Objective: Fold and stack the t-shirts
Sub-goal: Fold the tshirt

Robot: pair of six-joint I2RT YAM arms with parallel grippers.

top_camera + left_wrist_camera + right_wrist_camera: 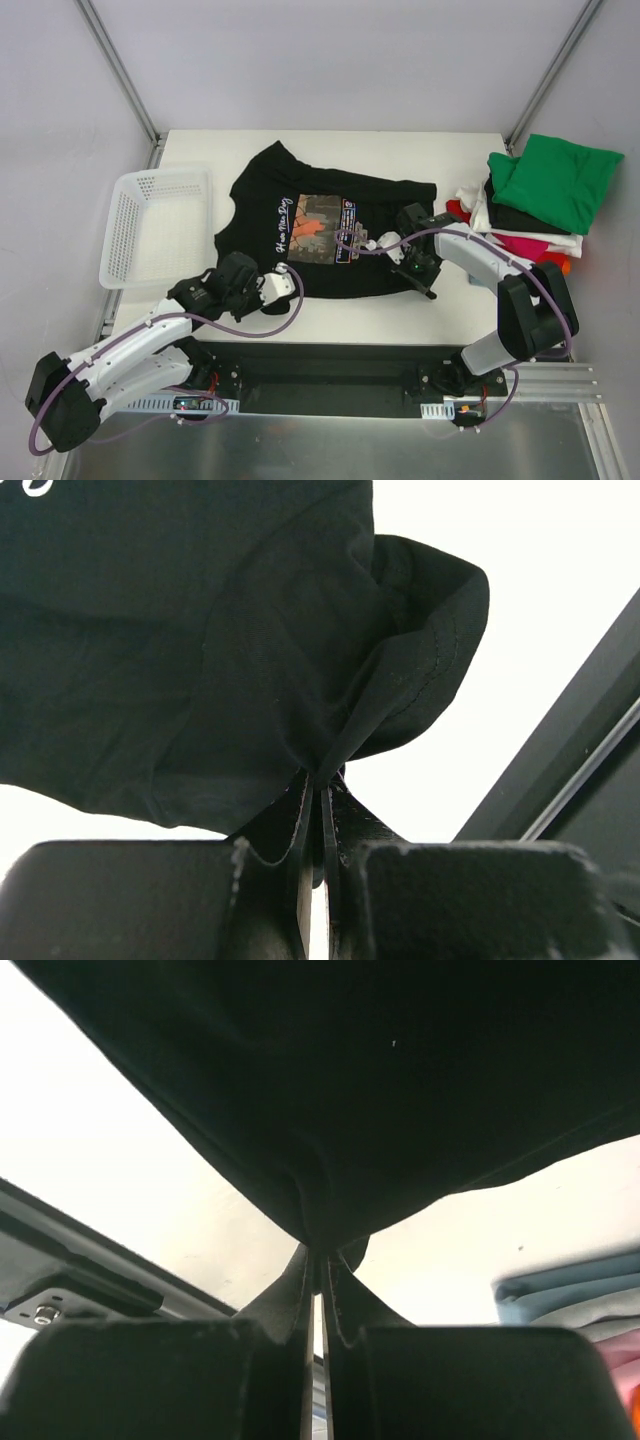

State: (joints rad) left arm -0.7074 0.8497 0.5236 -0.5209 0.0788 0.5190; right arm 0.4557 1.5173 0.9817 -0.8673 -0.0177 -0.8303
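A black t-shirt (320, 215) with a rectangular white and red chest print lies spread on the white table (330, 145), collar to the left. My left gripper (243, 272) is shut on its near sleeve; the left wrist view shows the black cloth (250, 660) bunched up from the jaws. My right gripper (418, 258) is shut on the near right hem, and black cloth (360, 1080) hangs from the jaws there. A stack of folded t-shirts (535, 205), green on top over black, white, red and pink, sits at the right edge.
A white plastic mesh basket (150, 235) stands at the table's left edge. Metal frame posts rise at the back corners. The folded stack also shows as blue-grey and pink cloth in the right wrist view (590, 1305).
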